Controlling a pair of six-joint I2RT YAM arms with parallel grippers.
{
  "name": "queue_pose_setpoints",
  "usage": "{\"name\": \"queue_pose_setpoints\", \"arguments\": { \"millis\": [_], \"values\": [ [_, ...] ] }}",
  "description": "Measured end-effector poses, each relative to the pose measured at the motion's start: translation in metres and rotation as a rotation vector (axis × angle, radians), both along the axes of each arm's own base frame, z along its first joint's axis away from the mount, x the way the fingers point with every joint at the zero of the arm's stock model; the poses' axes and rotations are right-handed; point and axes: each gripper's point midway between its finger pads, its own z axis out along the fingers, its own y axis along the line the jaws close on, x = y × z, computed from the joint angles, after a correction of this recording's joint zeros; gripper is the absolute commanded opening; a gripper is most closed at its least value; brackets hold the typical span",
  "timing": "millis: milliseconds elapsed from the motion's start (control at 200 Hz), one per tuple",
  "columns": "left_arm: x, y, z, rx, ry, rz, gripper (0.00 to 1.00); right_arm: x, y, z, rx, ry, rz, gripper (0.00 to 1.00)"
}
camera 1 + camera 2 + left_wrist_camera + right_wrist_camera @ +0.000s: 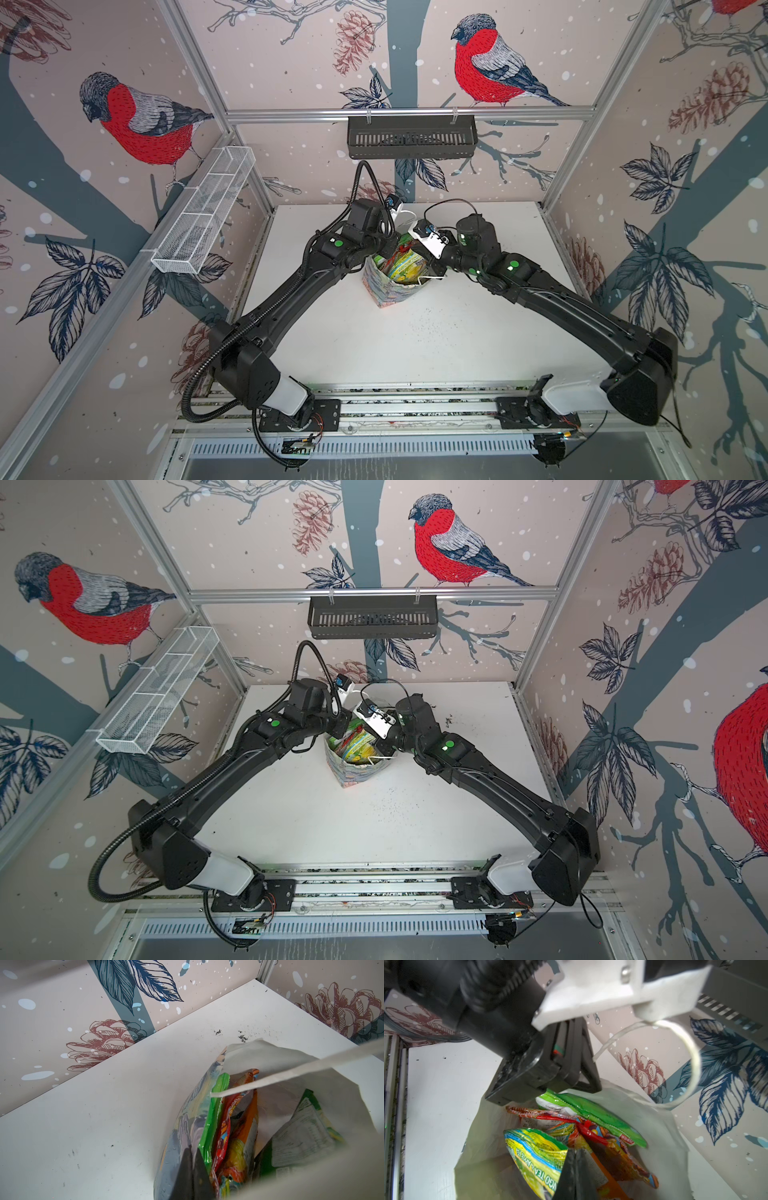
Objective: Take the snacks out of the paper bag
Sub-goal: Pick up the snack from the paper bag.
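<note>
Left end effector (589, 1086), closed, pinches the rim of the upright paper bag (382, 291); right end effector (575, 1150) is closed among the snacks (537, 1153), which stand on edge, long axes near vertical.

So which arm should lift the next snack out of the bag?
Right. Its gripper is down inside the bag, apparently shut on the green-yellow packet. The left gripper is pinching the bag's rim, so it seems to be steadying it.

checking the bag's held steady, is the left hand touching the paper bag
Touching: left wrist view shows the shut left hand pinching the paper bag wall.
</note>
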Motion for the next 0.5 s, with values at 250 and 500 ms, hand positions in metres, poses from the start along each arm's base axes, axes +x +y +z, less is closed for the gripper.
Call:
{"name": "queue_pose_setpoints", "arguments": {
  "millis": [250, 500],
  "values": [
    [-0.001, 0.002, -0.002, 0.0, -0.004, 0.003, 0.0, -0.002, -0.012, 0.047, 0.158, -0.099, -0.047, 0.0],
    [-0.001, 0.001, -0.002, -0.003, -0.007, 0.005, 0.0, -0.003, -0.027, 0.093, 0.285, -0.194, -0.107, 0.0]
  ]
}}
